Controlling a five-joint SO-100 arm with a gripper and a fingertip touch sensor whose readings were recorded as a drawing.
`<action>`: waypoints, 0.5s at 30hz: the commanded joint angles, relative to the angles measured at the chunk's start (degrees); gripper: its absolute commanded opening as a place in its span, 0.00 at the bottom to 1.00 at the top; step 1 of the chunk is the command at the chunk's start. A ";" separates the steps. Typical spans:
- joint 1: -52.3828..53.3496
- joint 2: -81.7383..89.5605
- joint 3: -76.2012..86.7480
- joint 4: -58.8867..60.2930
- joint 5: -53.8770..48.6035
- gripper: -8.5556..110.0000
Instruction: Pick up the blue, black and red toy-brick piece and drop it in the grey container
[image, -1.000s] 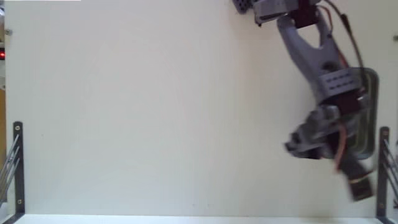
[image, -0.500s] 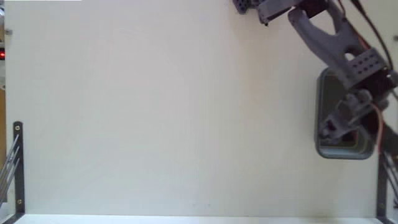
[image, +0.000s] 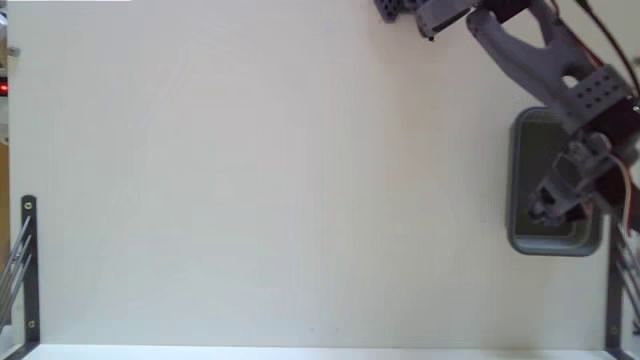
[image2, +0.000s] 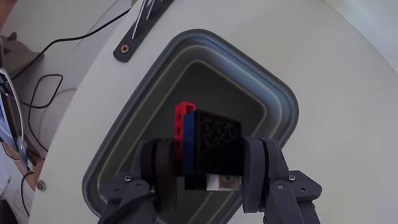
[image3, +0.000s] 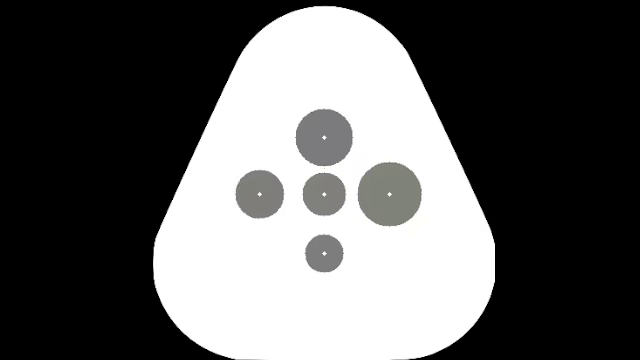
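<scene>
One arm (image: 530, 60) with one pincer (image2: 208, 168). One brick (image2: 208, 146), in black, blue and red layers. One grey tray (image: 522, 150) at the right of the fixed view. One table (image: 250, 180). Two dark brackets: lower left (image: 29, 270), lower right (image: 614, 300).

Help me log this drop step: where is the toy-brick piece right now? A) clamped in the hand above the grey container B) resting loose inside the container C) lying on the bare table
A: the wrist view shows the hand gripping the toy-brick piece over the grey container.
</scene>
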 joint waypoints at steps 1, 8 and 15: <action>-1.19 4.59 0.60 -0.65 0.18 0.53; -1.19 4.59 0.60 -0.65 0.18 1.00; -1.19 4.59 0.60 -0.65 0.18 1.00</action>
